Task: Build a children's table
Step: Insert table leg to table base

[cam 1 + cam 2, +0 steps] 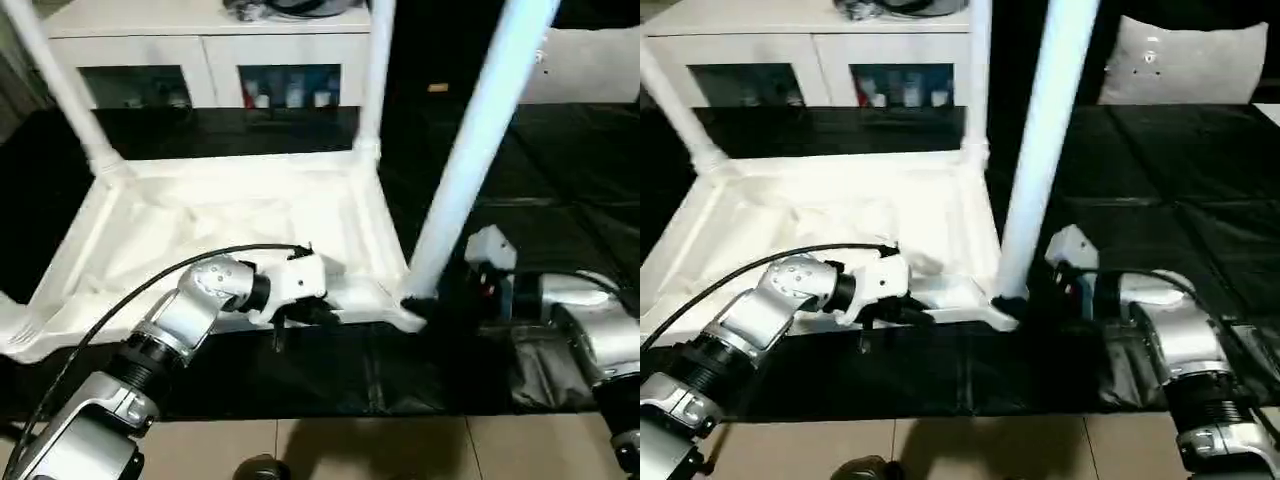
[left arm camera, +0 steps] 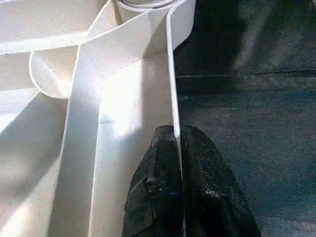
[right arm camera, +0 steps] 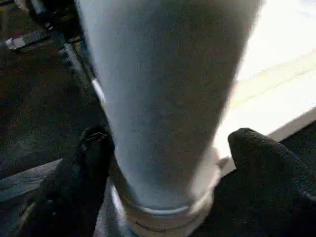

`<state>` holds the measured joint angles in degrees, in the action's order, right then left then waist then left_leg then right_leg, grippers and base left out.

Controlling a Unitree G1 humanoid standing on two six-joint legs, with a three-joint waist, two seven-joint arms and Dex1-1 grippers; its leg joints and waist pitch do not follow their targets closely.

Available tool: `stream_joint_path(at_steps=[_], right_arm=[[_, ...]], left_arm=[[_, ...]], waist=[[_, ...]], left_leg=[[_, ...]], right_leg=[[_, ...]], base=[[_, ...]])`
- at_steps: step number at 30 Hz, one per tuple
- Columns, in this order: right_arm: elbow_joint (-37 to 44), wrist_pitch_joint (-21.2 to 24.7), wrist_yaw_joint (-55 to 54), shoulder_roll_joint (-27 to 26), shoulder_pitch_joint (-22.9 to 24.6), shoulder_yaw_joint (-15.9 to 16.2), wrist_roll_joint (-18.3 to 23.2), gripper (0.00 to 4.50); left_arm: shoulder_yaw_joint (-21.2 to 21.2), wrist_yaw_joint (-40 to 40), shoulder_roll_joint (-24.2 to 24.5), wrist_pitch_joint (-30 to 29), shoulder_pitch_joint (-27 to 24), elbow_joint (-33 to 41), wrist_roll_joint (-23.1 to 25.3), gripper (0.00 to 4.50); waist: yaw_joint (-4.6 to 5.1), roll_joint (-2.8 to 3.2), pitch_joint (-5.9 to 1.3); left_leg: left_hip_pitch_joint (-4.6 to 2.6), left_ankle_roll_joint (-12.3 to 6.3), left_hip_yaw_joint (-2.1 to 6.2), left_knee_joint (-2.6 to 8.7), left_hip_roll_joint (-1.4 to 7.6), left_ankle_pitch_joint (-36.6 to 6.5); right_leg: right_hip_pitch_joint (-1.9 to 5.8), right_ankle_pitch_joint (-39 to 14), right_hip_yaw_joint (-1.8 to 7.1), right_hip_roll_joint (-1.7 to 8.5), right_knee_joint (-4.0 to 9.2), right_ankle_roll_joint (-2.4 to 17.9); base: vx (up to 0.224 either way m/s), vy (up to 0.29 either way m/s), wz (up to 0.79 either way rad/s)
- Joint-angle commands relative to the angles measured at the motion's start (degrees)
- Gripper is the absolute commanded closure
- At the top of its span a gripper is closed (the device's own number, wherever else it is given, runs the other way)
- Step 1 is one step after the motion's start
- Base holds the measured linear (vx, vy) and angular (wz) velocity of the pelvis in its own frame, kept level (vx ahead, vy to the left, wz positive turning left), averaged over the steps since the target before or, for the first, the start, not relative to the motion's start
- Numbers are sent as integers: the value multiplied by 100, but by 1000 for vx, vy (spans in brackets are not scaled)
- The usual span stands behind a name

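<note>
White children's table (image 1: 240, 225) upside down, left jaws pinching its rim, right jaws around its leg (image 1: 480, 150)

We could not see the tops of the children's table's (image 1: 250, 225) legs: the near leg (image 1: 478, 150) and both far legs ran out past the upper edge of the head views. The near left corner of the table was cut by the picture's side. In the cabinet (image 1: 200, 70) behind the worktop (image 1: 560, 170), the small items behind the glass were too blurred to name. The right gripper (image 3: 163, 163) hid the base of the near leg where it met the socket.
</note>
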<state>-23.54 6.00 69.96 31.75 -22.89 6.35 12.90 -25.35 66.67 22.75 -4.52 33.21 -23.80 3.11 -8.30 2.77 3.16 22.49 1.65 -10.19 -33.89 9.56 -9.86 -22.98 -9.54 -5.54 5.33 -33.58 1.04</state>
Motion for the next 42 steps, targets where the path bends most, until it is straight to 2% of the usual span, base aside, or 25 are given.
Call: stream_joint_path(at_steps=[1, 8, 11, 17, 20, 21, 22, 23, 24, 25, 26, 27, 28, 29, 30, 31, 32, 35, 37, 38, 40, 41, 42], right_arm=[[-62, -62, 159, 0, -49, 67, -4, 79], [-362, -219, 321, -54, -101, 107, -29, 127], [-410, -216, 415, -52, -79, 116, 10, 160], [-470, -205, 561, -100, 20, 107, 117, 175], [-374, -79, 575, -184, 119, 59, 257, 175], [-331, -28, 562, -208, 143, 46, 293, 176], [-212, 210, 376, -281, 188, 70, 283, 176], [-183, 361, 112, -357, 190, 121, 169, 176], [-169, 456, -69, -409, 189, 156, 88, 176], [-207, 613, -527, -593, 151, 153, -30, 176], [-236, 703, -808, -711, 125, 144, -95, 176], [-238, 710, -833, -721, 123, 143, -101, 176], [-426, 1023, -1874, -1206, -52, -102, -135, 176], [-427, 1025, -1879, -1208, -53, -103, -135, 176], [-493, 1156, -2291, -1425, -145, -217, -143, 176], [-606, 1214, -2891, -1770, -287, -324, -224, 176], [-606, 1214, -2891, -1770, -287, -324, -224, 176], [-620, 1299, -3286, -2072, -371, -392, -220, 176], [-577, 1290, -3200, -2109, -368, -358, -222, 106], [-447, 1272, -3244, -2114, -319, -363, -264, 106], [-269, 1244, -3240, -2094, -242, -407, -232, 97], [-240, 1226, -3216, -2084, -230, -409, -228, 97], [-174, 1179, -3154, -2053, -205, -407, -227, 78]], left_arm=[[-78, 140, 7, 165, 122, 257, 13, 450], [-70, 188, 18, 192, 133, 230, 13, 450], [-56, 206, 19, 172, 122, 227, -3, 450], [10, 248, -27, 54, 85, 204, -99, 450], [63, 215, -80, -110, 32, 275, -182, 450], [81, 198, -95, -163, 15, 308, -206, 450], [133, 99, -158, -364, -33, 418, -258, 450], [167, -31, -220, -558, -61, 492, -262, 450], [189, -121, -263, -689, -78, 539, -262, 450], [242, -387, -388, -942, -97, 580, -220, 450], [274, -555, -466, -1092, -106, 599, -191, 450], [277, -570, -473, -1105, -107, 601, -189, 450], [453, -1196, -809, -1522, -85, 571, -155, 450], [454, -1199, -810, -1524, -85, 571, -155, 450], [524, -1465, -980, -1687, -64, 551, -147, 450], [599, -1972, -1373, -1963, 27, 447, -78, 450], [599, -1972, -1373, -1963, 27, 447, -78, 450], [644, -2390, -1728, -2210, 104, 441, -23, 450], [614, -2463, -1783, -2199, 103, 467, 19, 450], [569, -2469, -1751, -2169, 70, 492, 92, 450], [552, -2452, -1674, -2106, 28, 491, 148, 450], [562, -2451, -1660, -2095, 21, 487, 151, 450], [586, -2443, -1625, -2058, 7, 477, 157, 450]], waist=[[25, -95, -429], [25, -94, -419], [24, -91, -425], [16, -82, -439], [12, -89, -438], [8, -59, -438], [22, -76, -433], [25, -56, -429], [34, -62, -418], [61, -63, -396], [74, -63, -376], [98, -72, -371], [153, -74, -355], [219, -73, -353], [256, -74, -354], [309, -96, -354], [350, -79, -350], [372, -89, -357], [360, -91, -358], [358, -36, -358], [362, -64, -365], [356, -50, -367], [358, -52, -370]], left_leg=[[-132, -503, 113, 364, 412, -1093], [-133, -366, 120, 363, 401, -1325], [-124, -383, 125, 361, 404, -1288], [-122, -437, 120, 345, 403, -1181], [-123, -460, 114, 338, 398, -1177], [-122, -455, 122, 341, 401, -1179], [-116, -442, 122, 350, 408, -1211], [-124, -419, 128, 357, 408, -1223], [-120, -406, 127, 363, 407, -1252], [-134, -322, 131, 387, 402, -1377], [-158, -228, 142, 397, 382, -1614], [-154, -163, 151, 406, 383, -1686], [-155, -63, 162, 423, 374, -1791], [-167, 27, 182, 427, 358, -1918], [-166, 62, 189, 425, 351, -1955], [-163, 72, 195, 425, 342, -2037], [-190, 78, 187, 414, 336, -2065], [-183, -19, 175, 402, 317, -2038], [-174, -97, 170, 397, 310, -1998], [-168, -117, 170, 399, 310, -1955], [-147, -135, 173, 414, 318, -1903], [-157, -129, 172, 413, 323, -1901], [-150, -130, 173, 418, 326, -1894]], right_leg=[[290, -1200, 296, 431, 321, 1298], [270, -1677, 302, 433, 362, 1144], [273, -1585, 300, 423, 346, 1151], [276, -1374, 294, 418, 320, 1228], [276, -1361, 291, 417, 320, 1255], [280, -1368, 290, 418, 316, 1262], [283, -1386, 291, 416, 327, 1250], [279, -1404, 291, 409, 318, 1262], [276, -1458, 293, 407, 332, 1239], [268, -1681, 293, 406, 351, 1206], [262, -2115, 281, 427, 412, 1096], [274, -2251, 282, 434, 414, 1044], [272, -2438, 280, 431, 431, 963], [259, -2624, 260, 434, 460, 907], [265, -2689, 252, 433, 463, 868], [255, -2801, 244, 432, 494, 794], [225, -2826, 249, 428, 518, 783], [221, -2818, 248, 421, 554, 702], [222, -2838, 252, 425, 565, 654], [219, -2779, 257, 418, 555, 643], [234, -2674, 257, 407, 550, 626], [224, -2624, 258, 407, 545, 637], [229, -2577, 258, 402, 537, 648]], base=[[0, 0, 0], [0, 0, 0], [0, 0, 0], [0, 0, 0], [0, 0, 0], [0, 0, 0], [0, 0, 0], [0, 0, 0], [0, 0, 0], [0, 0, 0], [0, 0, 0], [0, 0, 0], [0, 0, 0], [0, 0, 0], [0, 0, 0], [0, 0, 0], [0, 0, 0], [0, 0, 0], [0, 0, 0], [0, 0, 0], [0, 0, 0], [0, 0, 0], [0, 0, 0]])
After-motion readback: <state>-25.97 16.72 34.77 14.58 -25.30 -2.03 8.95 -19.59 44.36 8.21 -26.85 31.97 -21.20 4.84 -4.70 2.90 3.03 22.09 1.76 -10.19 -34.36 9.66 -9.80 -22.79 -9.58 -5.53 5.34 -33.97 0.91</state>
